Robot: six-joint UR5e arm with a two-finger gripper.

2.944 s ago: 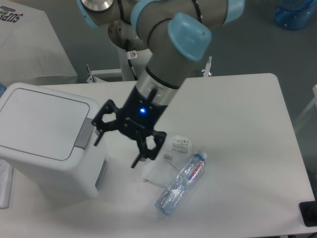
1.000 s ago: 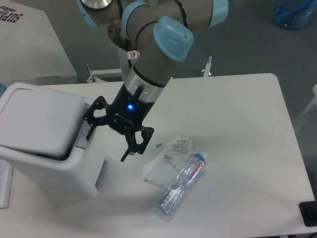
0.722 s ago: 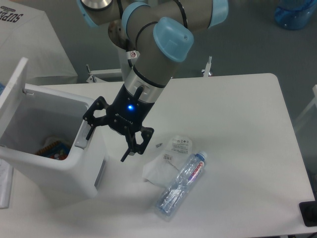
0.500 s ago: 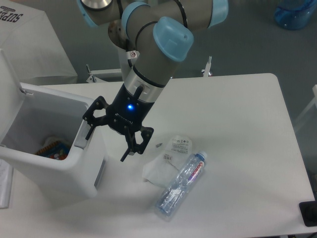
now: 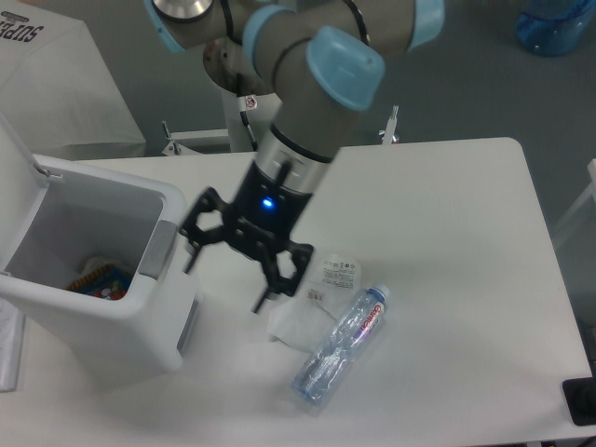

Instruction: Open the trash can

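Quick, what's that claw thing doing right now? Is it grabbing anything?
Gripper: open, fingers spread, holding nothing. It hangs just right of the trash can, whose lid is already up.

view: single fixed camera | position: high, front of table (image 5: 447,205) | facing: downward, toward arm base | range: medium

Trash can (image 5: 140,312) at left of white table (image 5: 447,242), lid upright, interior exposed; colourful litter (image 5: 98,277) at bottom. Grey button strip (image 5: 158,250) on right rim. Gripper (image 5: 228,270) just right of strip, apart from it, jaws spread, blue light lit on body. Clear plastic bottle (image 5: 340,346) lying beside crumpled white wrapper (image 5: 303,321) and small labelled packet (image 5: 340,272).
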